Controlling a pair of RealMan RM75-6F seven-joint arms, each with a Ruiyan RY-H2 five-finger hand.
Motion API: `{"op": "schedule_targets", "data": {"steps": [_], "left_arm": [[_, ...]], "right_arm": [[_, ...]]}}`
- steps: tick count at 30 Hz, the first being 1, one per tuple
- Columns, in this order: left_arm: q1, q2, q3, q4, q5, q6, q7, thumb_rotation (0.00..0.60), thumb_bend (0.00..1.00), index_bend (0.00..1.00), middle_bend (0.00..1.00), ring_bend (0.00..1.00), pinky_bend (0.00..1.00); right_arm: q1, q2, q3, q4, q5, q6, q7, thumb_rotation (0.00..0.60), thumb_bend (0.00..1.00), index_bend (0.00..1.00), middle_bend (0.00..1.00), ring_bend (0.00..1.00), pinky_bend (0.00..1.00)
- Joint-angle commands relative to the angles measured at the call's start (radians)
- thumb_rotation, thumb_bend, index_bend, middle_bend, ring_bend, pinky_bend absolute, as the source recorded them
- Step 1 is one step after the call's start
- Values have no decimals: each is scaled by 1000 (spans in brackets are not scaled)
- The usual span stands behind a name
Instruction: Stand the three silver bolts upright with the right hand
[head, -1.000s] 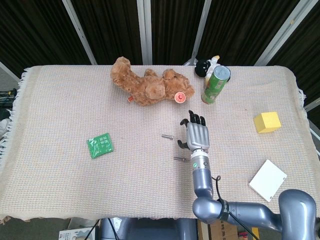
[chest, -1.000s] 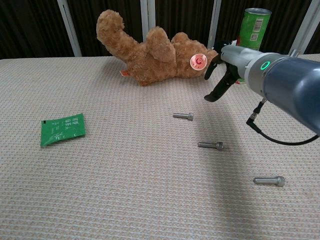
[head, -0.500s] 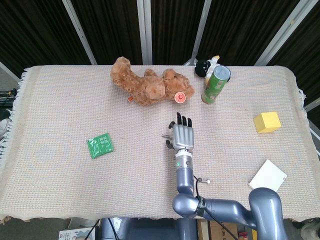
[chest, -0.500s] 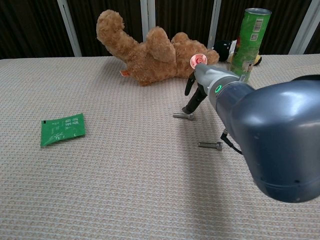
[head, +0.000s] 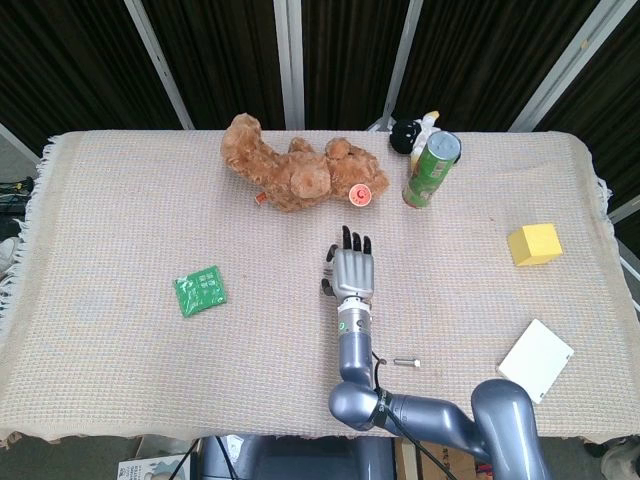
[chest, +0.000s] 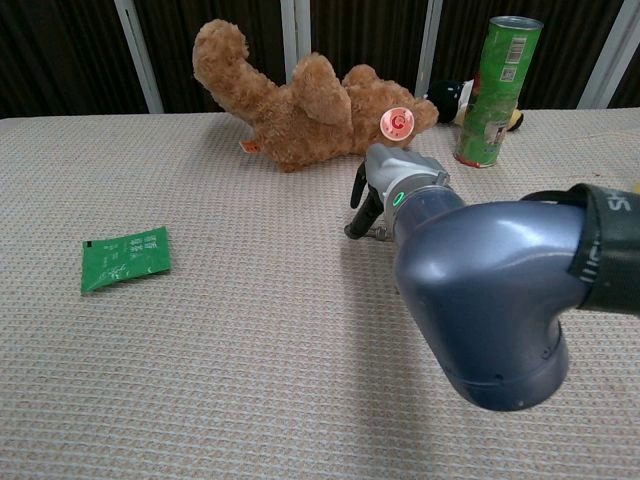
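Note:
My right hand (head: 350, 272) hovers low over the middle of the table, palm down, fingers stretched out and apart, holding nothing. In the chest view the right hand (chest: 368, 193) has its thumb hanging down just above one silver bolt (chest: 357, 232), which lies flat and shows only its right end. Another silver bolt (head: 405, 362) lies flat near the front, to the right of my forearm. My hand and forearm hide the rest of the bolts in both views. My left hand is out of sight.
A brown teddy bear (head: 295, 175) lies at the back, with a green can (head: 430, 170) and a small black-and-white toy (head: 410, 132) to its right. A green packet (head: 200, 291) is at the left; a yellow block (head: 533, 244) and white pad (head: 536, 360) are at the right.
My right hand has slid left across the table and now sits over the leftmost bolt. My forearm now blocks the two nearer bolts in the chest view.

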Motion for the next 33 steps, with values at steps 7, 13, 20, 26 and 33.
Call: {"op": "schedule_targets", "data": {"steps": [7,13,20,26,33], "left_arm": [[5,1,-3,-3,-6,7,-2,600,74,61,21,0,93],[6,2,-4,-1,-10,6,-4,600,74,61,21,0,93],[8,1,-7,-2,-15,7,-3,600,74,61,21,0,93],[7,1,-8,-3,-18,3,0,600,74,61,21,0,93],[6,2,-8,-8,-22,-2,5,600,74,62,20,0,93]], "right_arm": [[1,-26,12,63,-1,-44,10,600,322,474,0,77,61],[9,-45,26,118,-1,-80,18,600,329,483,2,78,61],[12,-60,41,161,4,-120,30,600,360,488,3,79,61],[14,-62,46,174,-5,-128,30,600,361,508,3,82,61],[7,-57,51,166,-11,-127,29,600,361,541,5,85,61]]}}
